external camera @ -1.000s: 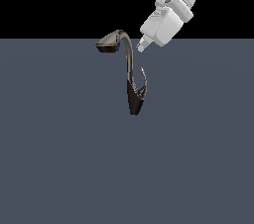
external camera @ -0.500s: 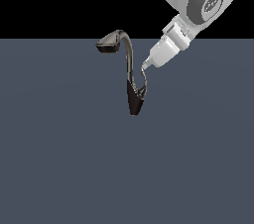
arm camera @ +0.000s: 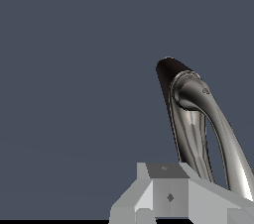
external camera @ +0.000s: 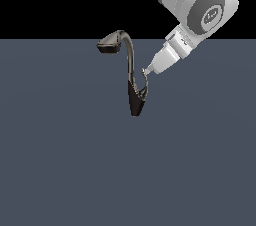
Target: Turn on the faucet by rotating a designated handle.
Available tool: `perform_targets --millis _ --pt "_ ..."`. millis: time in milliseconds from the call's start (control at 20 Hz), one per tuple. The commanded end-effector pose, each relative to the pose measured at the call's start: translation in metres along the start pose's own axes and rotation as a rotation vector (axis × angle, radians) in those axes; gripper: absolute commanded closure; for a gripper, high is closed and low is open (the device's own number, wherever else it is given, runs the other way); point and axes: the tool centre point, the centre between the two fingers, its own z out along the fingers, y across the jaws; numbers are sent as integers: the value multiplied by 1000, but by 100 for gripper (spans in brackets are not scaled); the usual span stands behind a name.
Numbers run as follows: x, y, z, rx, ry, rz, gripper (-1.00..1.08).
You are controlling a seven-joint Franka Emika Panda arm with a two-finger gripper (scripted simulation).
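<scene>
The faucet (external camera: pixel 134 101) stands mid-scene on a tapered dark base, with a slim grey neck arching up to a flat spout head (external camera: pixel 109 45) on the exterior view's left. The handle (external camera: pixel 145 88), a thin grey hook, branches from the base on the exterior view's right. My gripper (external camera: pixel 146 72) comes down from the upper right, and its narrow tip sits at the handle's upper end, touching or almost touching it. The fingers look shut with nothing held between them. In the wrist view the faucet (arm camera: pixel 198 129) shows close up past one grey finger (arm camera: pixel 166 191), and the handle is the curved shiny lever on the right there.
A flat, plain dark grey-blue floor (external camera: pixel 60 170) runs all around the faucet. The white arm's large joint (external camera: pixel 200 2) hangs above and to the exterior view's right of the faucet.
The arm has swung lower, bringing the gripper tip from beside the neck's upper part down to the top of the handle. The faucet looks unchanged.
</scene>
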Motion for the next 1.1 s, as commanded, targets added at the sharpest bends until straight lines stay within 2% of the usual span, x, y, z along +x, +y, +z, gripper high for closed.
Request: perform_targets --millis 0,850,950,1050 --pt "0 0 0 1 -1 1 108" --pt "-15 46 0 1 -1 1 108" --pt "-9 40 -2 11 5 6 108" --pt "-7 47 -1 10 4 5 108"
